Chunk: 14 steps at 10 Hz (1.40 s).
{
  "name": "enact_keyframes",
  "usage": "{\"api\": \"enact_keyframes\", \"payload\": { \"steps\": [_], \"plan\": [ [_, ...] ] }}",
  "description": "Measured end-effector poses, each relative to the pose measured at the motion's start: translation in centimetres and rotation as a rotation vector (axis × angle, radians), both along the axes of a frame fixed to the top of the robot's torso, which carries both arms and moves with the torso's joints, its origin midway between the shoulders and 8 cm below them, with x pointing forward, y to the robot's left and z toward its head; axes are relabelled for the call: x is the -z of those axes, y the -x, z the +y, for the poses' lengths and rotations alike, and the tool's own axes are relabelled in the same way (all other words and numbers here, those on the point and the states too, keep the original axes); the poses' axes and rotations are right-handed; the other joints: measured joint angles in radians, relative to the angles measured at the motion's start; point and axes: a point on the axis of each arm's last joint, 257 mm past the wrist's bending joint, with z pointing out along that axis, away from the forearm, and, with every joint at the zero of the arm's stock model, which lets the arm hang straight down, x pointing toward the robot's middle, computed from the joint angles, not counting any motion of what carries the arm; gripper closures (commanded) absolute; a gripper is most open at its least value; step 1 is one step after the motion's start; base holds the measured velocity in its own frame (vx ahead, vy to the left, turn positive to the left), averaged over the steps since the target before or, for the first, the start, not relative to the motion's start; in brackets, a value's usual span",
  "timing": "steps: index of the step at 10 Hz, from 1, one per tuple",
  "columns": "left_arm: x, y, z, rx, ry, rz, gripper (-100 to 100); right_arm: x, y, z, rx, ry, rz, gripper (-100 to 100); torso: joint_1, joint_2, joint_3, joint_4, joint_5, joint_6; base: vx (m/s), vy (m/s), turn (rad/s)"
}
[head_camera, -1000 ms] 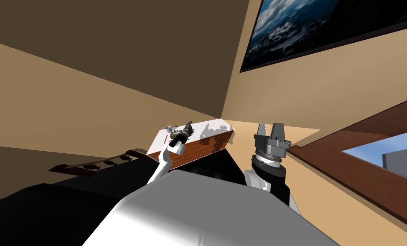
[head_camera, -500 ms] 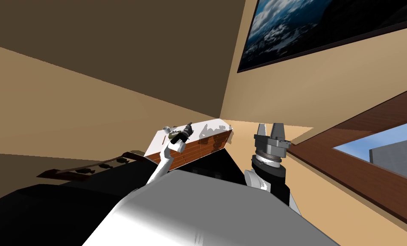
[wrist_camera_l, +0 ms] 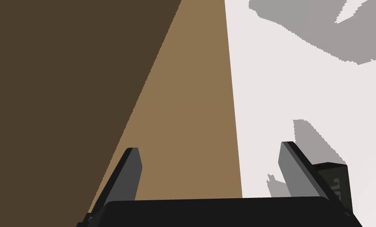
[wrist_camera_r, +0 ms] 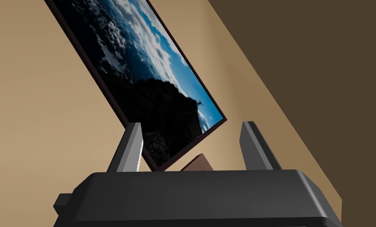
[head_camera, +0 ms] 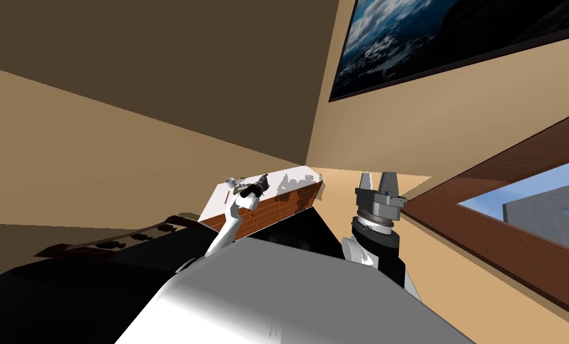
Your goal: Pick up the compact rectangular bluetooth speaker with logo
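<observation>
A dark olive box with pale lettering, the speaker [wrist_camera_l: 336, 186], stands on the white top [wrist_camera_l: 309, 94] of a wood-fronted cabinet [head_camera: 280, 206]. It sits just outside one finger of my left gripper [wrist_camera_l: 210, 149], not between the two. That gripper is open with nothing in it, and its other finger hangs past the top's edge in front of the tan wall. In the head view my left gripper [head_camera: 263, 181] reaches over the cabinet top. My right gripper [head_camera: 377, 179] is raised beside my chest, open and empty.
A small white cup-like thing [head_camera: 230, 181] stands at the cabinet top's left corner. Grey shadows lie across the white top. A low dark piece of furniture [head_camera: 110, 243] lies to the left, with a black area below it. A brown window frame [head_camera: 504, 239] runs along the right.
The whole head picture has shifted slightly, so I have moved. My left hand has stayed almost in place in the view. The right arm has held still.
</observation>
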Motion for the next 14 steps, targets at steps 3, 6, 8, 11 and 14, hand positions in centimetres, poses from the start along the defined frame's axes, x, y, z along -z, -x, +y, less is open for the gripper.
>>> {"api": "enact_keyframes", "payload": {
  "steps": [3,6,8,11,14],
  "plan": [
    [2.0,-0.2,1.0,-0.024,0.01,0.083,-100,0.0,0.0,0.0,0.0,0.0,0.0,0,0.0,0.0,0.0,0.0,0.0,0.0,0.012,0.005,-0.057],
    [4.1,-0.3,2.2,-0.052,0.019,0.168,-100,0.0,0.0,0.0,0.0,0.0,0.0,0,0.0,0.0,0.0,0.0,0.0,0.0,0.014,0.008,-0.06],
    [5.5,-0.5,3.2,-0.077,0.028,0.23,-100,0.0,0.0,0.0,0.0,0.0,0.0,0,0.001,-0.001,0.0,0.0,0.0,0.0,0.025,0.017,-0.088],
    [7.6,-0.1,5.0,-0.115,0.039,0.325,-100,0.0,0.0,0.0,0.0,0.0,0.0,0,0.001,-0.001,0.0,0.0,0.0,0.0,0.02,0.018,-0.048],
    [9.5,0.4,6.3,-0.151,0.049,0.41,-100,0.0,0.0,0.0,0.0,0.0,0.0,0,0.001,0.0,0.0,0.0,0.0,0.0,0.018,0.017,-0.054]
  ]
}}
